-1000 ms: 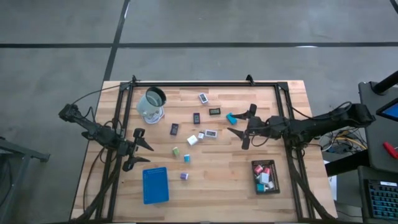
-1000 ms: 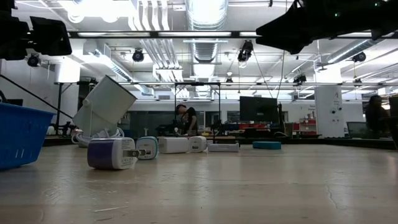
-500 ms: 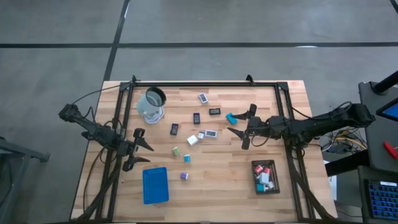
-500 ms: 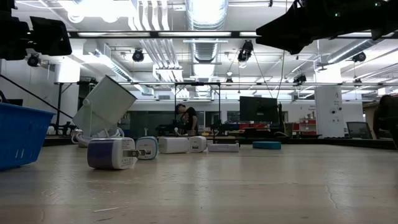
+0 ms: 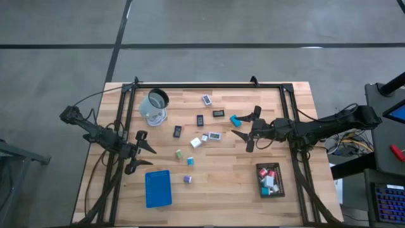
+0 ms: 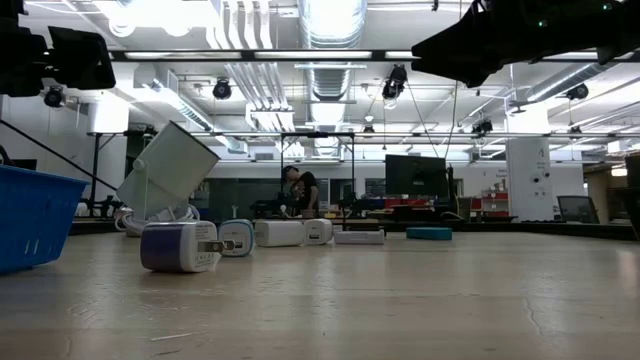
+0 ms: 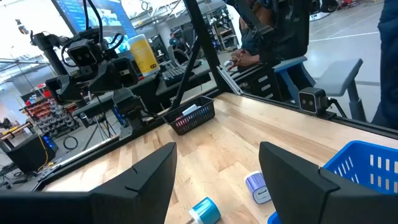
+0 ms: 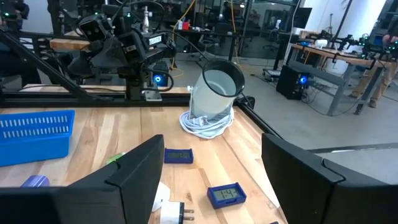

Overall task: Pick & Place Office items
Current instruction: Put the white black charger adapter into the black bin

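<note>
The office items lie scattered on the wooden table between my two grippers: small white, teal, green and purple blocks (image 5: 190,161) and flat dark rectangles (image 5: 218,113). In the low view a purple and white block (image 6: 178,246) stands nearest. A teal piece (image 5: 235,120) lies just beside my right gripper (image 5: 245,133), which hovers open at the table's right middle. My left gripper (image 5: 142,152) hovers open at the left, behind the blue tray (image 5: 158,188). The right wrist view shows two flat dark rectangles (image 8: 227,194) ahead of the open fingers (image 8: 134,180). The left wrist view shows a purple block (image 7: 256,186).
A black tray (image 5: 270,180) at the right near side holds several small pieces. A clear cup (image 5: 155,106) lies tipped on a coil of white cord at the far left. A black frame runs along the table's far edge and sides. A person shows beyond the table (image 7: 273,25).
</note>
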You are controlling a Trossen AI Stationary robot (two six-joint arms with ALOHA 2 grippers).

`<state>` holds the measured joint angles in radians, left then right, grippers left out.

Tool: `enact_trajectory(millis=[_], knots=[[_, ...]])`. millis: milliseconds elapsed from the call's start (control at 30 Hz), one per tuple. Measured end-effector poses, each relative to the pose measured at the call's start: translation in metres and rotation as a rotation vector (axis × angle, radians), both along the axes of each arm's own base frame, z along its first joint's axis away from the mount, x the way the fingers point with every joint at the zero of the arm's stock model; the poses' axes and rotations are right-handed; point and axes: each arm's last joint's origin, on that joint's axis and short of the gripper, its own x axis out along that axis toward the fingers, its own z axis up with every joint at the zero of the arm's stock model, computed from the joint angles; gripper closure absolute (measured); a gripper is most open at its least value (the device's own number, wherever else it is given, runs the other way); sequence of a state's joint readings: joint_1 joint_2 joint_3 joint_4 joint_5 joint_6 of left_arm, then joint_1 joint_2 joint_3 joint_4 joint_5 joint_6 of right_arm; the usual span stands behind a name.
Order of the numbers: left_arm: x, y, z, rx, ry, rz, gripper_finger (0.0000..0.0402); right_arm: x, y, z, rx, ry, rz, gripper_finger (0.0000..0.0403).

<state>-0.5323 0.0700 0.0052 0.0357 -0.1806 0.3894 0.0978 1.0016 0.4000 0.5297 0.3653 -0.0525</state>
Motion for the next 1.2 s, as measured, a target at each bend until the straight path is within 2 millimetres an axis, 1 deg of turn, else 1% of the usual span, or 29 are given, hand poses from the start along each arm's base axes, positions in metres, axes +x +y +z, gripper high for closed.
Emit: enact_trajectory(millis=[300,533,633,767,900,1000,1067,1200], knots=[[0.000,0.000,0.000,0.002,-0.001,0.000,0.0168,0.000,0.000,0.000,0.000,0.001,0.000,0.0152],[0.000,0.000,0.000,-0.005,0.002,0.000,0.0168,0.000,0.000,0.000,0.000,0.002,0.000,0.0146],[-0.001,-0.001,-0.001,-0.123,0.055,-0.042,0.0168,0.000,0.000,0.000,-0.001,0.002,0.000,0.0143],[0.000,-0.002,-0.003,-0.222,0.125,-0.047,0.0168,0.000,0.000,0.000,-0.001,0.002,0.000,0.0140],[0.004,-0.001,-0.005,-0.352,0.179,0.061,0.0168,0.000,0.000,0.000,-0.001,0.002,0.000,0.0141],[0.008,0.001,-0.006,-0.437,0.196,0.193,0.0168,0.000,0.000,0.000,-0.001,0.002,0.000,0.0145],[0.011,0.001,-0.006,-0.455,0.185,0.257,0.0168,0.000,0.000,0.000,-0.001,0.002,0.000,0.0148],[0.017,-0.002,-0.006,-0.397,0.187,0.280,0.0168,0.000,0.000,0.000,-0.001,0.002,0.000,0.0152]])
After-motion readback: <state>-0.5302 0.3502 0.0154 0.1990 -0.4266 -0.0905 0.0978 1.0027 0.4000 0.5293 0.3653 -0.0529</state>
